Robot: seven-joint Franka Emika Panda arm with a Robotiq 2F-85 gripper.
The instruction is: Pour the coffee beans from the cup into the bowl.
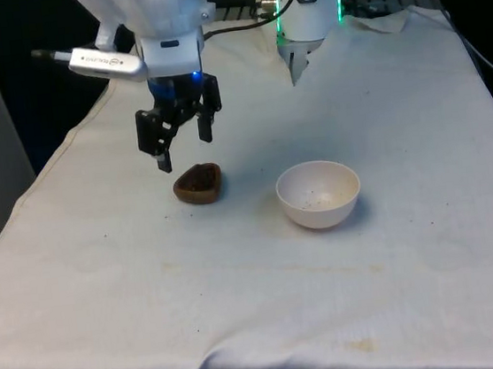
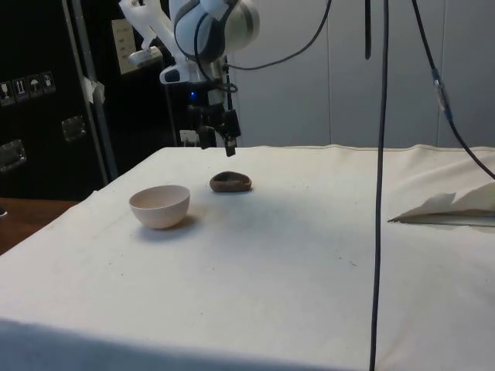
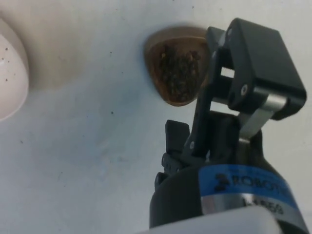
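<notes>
cup [image 3: 178,73] partly behind end effector [image 3: 229,87]

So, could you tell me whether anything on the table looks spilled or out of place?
Nothing stands out. The brown cup sits upright with its beans inside, the white bowl stands apart from it, and the gripper hovers above the cup.

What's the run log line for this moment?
hand: open, above cup | cup: on table, beans inside | bowl: no beans poured
</notes>
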